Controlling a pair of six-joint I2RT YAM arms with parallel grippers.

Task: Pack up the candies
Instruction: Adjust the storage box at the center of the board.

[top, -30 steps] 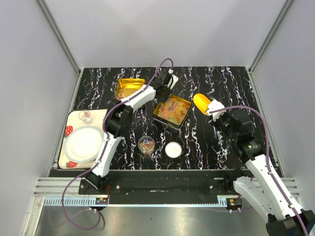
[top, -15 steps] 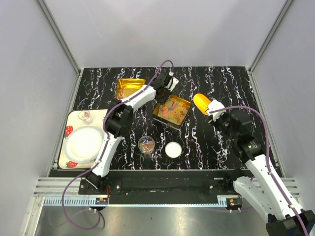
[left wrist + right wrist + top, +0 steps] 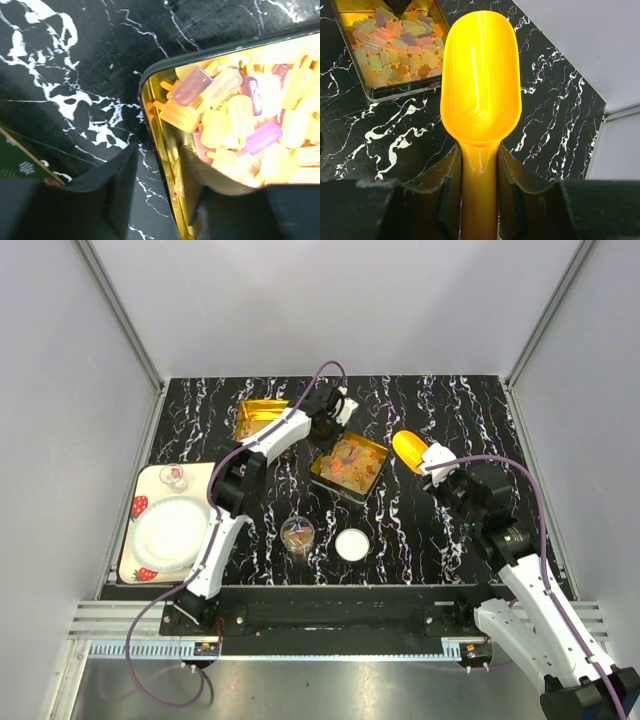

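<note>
My left pincer (image 3: 157, 167) stands spread astride the wall of the square gold tin (image 3: 149, 95). One finger is outside over the table and the other inside, with a sliver of dark surface showing between the outer finger and the rim. The candies (image 3: 240, 120), little ice-lolly shapes in yellow, orange, pink and purple, fill the tin just beyond the inner finger. My right pincer (image 3: 480, 175) pinches the handle of the yellow-orange scoop (image 3: 481, 85), whose bowl juts out ahead of it; the tin lies ahead and to its left. Under both pincers spreads a black tabletop (image 3: 440, 410) veined in white like marble, and plain grey walls (image 3: 330, 300) close it in on three sides. Just left of my left pincer sits a second gold tin (image 3: 262, 418).
</note>
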